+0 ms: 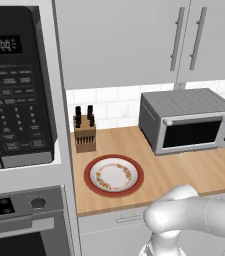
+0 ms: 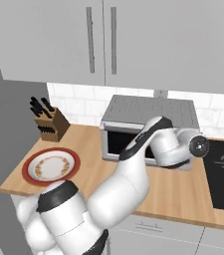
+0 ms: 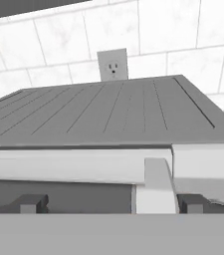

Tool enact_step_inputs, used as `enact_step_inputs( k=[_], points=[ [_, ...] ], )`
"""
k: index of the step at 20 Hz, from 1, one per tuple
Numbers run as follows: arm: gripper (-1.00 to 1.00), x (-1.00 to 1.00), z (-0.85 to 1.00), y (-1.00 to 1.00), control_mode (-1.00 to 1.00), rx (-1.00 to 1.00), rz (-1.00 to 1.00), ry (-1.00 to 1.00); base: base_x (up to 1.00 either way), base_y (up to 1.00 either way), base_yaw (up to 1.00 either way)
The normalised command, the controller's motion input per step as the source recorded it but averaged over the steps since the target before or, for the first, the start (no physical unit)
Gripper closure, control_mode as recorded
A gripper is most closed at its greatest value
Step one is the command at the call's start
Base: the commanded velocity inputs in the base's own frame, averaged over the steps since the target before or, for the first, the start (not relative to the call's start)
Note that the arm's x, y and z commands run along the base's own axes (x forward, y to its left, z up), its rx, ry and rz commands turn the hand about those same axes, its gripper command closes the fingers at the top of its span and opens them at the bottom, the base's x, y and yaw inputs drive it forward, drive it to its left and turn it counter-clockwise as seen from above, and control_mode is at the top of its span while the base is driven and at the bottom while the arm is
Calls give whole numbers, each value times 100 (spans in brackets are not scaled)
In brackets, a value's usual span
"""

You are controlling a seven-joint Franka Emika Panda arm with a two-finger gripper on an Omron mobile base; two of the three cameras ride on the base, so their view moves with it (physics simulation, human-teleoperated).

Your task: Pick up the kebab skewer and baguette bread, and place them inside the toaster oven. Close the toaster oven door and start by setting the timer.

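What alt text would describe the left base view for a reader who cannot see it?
A grey metal toaster oven with its dark glass door shut stands on a wooden counter, beside a red-rimmed plate and a wooden knife block.

A home kitchen: wood counter (image 1: 184, 172), white wall cabinets (image 1: 134, 40), built-in microwave (image 1: 14, 85), knife block (image 1: 84, 134), tiled backsplash (image 3: 44, 45).

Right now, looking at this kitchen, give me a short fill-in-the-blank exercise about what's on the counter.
1. The toaster oven door is ____.
2. The red-rimmed plate has ____ food on it.
3. The knife block stands to the ____ of the toaster oven in the left base view.
4. On the tiled wall behind the oven is an ____.

Missing words: closed; no; left; outlet
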Motion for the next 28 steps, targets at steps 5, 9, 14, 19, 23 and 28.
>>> enact_step_inputs(
  k=[5,9,14,19,23,28],
  points=[
    [-100,36,-18,28,-100,0,0,0,0,0,0],
    [-100,10,-8,13,-100,0,0,0,0,0,0],
    [-100,-26,0,-4,-100,0,0,0,0,0,0],
    [-100,-64,0,-25,-100,0,0,-2,0,0,0],
    [-100,-52,-4,-20,-100,0,-5,-2,0,0,0],
    [-100,-25,-13,-11,-100,0,-13,0,0,0,0]
  ],
)
